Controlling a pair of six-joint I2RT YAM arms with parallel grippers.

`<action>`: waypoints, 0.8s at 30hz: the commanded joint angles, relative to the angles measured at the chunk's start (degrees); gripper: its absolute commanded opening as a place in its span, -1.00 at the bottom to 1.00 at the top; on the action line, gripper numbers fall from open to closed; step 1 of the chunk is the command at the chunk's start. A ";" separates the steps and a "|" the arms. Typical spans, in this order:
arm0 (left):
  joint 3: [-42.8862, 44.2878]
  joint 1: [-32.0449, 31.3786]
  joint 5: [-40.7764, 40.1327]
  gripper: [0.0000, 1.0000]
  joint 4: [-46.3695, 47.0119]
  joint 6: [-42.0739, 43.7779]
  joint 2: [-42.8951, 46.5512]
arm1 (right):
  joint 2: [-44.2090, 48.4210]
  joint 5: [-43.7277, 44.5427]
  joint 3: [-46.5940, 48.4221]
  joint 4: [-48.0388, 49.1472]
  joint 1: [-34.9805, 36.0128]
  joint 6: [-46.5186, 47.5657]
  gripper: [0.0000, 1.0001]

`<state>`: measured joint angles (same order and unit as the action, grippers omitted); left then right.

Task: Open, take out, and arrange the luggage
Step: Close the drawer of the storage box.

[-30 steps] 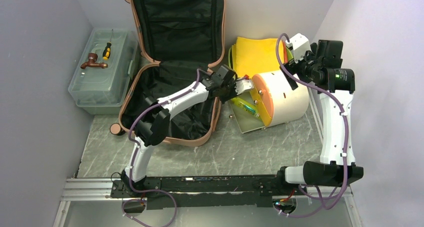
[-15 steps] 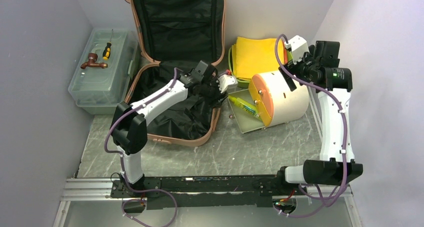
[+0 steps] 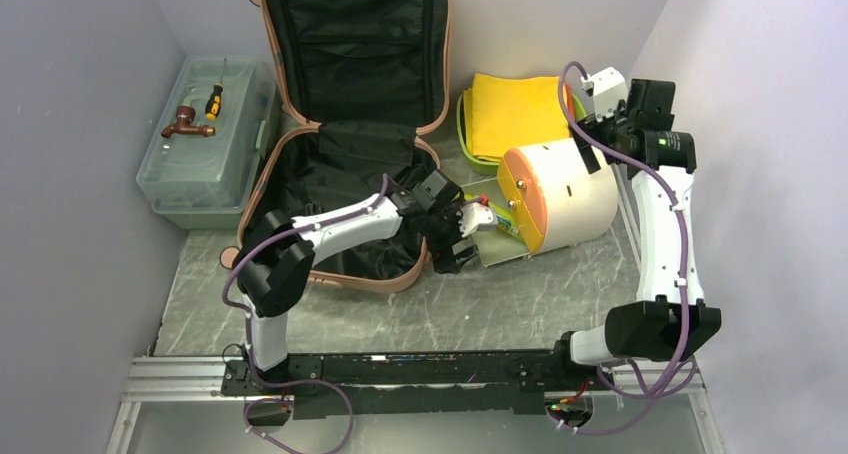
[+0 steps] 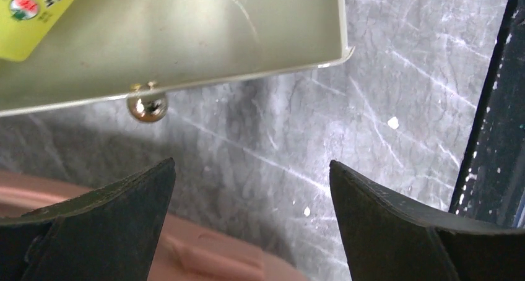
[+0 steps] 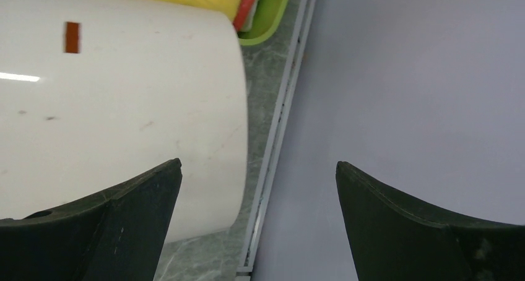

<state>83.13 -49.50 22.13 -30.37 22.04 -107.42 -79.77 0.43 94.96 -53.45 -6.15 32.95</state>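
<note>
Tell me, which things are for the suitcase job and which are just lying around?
For the job: pink luggage, open; left gripper, open beside it; perhaps the white drum, metal tray and yellow cloth set next to it.
Lying about: grey-green toolbox, with a screwdriver and brown tap on its lid.

Bare table (image 3: pixel 480 309) near luggage (image 3: pixel 340 164), white drum (image 3: pixel 580 199) blocking right side

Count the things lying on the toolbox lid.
2: a brown tap at the lid's left, and a yellow-and-black screwdriver just behind and right of it. Others may be hidden inside the toolbox.
</note>
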 commanded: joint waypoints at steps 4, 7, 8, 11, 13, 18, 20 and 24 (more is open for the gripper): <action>-0.63 -0.59 -7.20 0.98 8.61 -5.24 -3.56 | -2.90 4.31 0.09 5.47 -4.59 -4.74 0.95; -2.41 1.12 -9.44 0.98 12.96 -6.32 -3.05 | -4.01 2.60 0.61 5.13 -5.35 -4.52 0.94; -3.20 1.77 -8.70 0.98 14.44 -7.04 -3.04 | -4.28 2.35 0.85 5.07 -5.36 -4.46 0.94; -5.27 2.85 -6.50 0.96 18.89 -8.32 -3.10 | -5.54 1.24 2.19 4.34 -5.45 -4.58 0.94; -5.86 2.91 -5.32 0.85 20.93 -8.39 -3.55 | -6.47 0.34 3.18 3.51 -5.53 -4.58 0.94; -3.98 2.83 -2.56 0.44 22.87 -7.89 -5.72 | -9.54 -3.51 5.28 -0.13 -5.71 -4.72 0.94; -1.53 2.89 -2.44 0.35 22.33 -7.28 -7.55 | -10.58 -5.22 5.84 -1.84 -5.95 -5.16 0.93; 0.52 3.29 -1.67 0.33 25.63 -8.13 -10.47 | -11.69 -9.74 6.65 -4.55 -6.66 -5.99 0.92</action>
<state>80.97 -47.00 19.73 -8.60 15.27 -115.09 -90.13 -3.79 99.88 -52.36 -12.05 28.67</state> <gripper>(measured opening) 0.659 0.961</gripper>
